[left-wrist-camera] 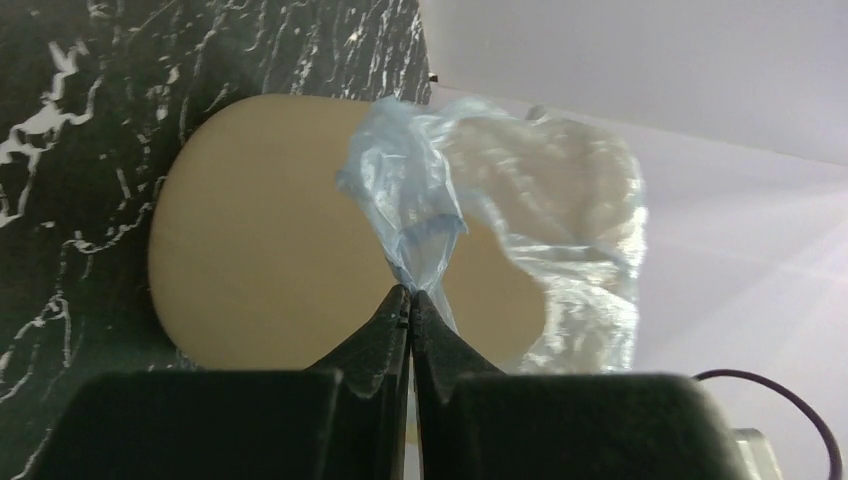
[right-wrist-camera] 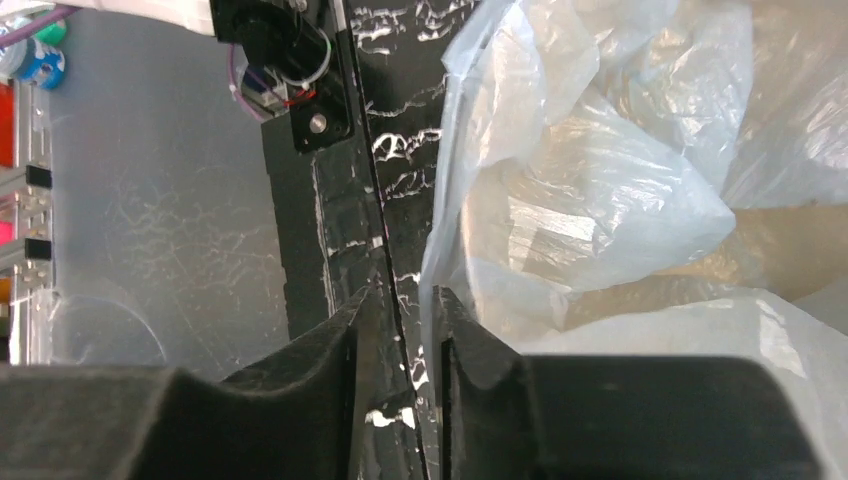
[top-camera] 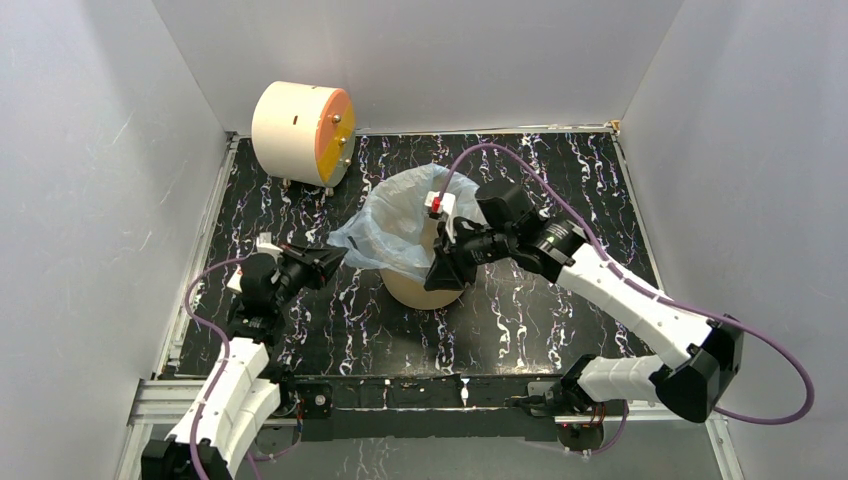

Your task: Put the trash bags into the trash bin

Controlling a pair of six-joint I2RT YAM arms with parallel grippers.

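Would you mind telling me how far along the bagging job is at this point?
Done: the pale blue bag sits spread over the mouth of the tan bin, part hanging down outside. In hand: the left gripper is shut on a bunched bag corner; the right gripper stands slightly open at the bag's edge. Left: tucking the overhanging plastic inside the bin.

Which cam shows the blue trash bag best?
Top external: the whole trash bag shows, spread over the top of the trash bin. Left wrist shows one side only, a corner pinched in the shut left hand. Right wrist shows just close-up crumpled folds.
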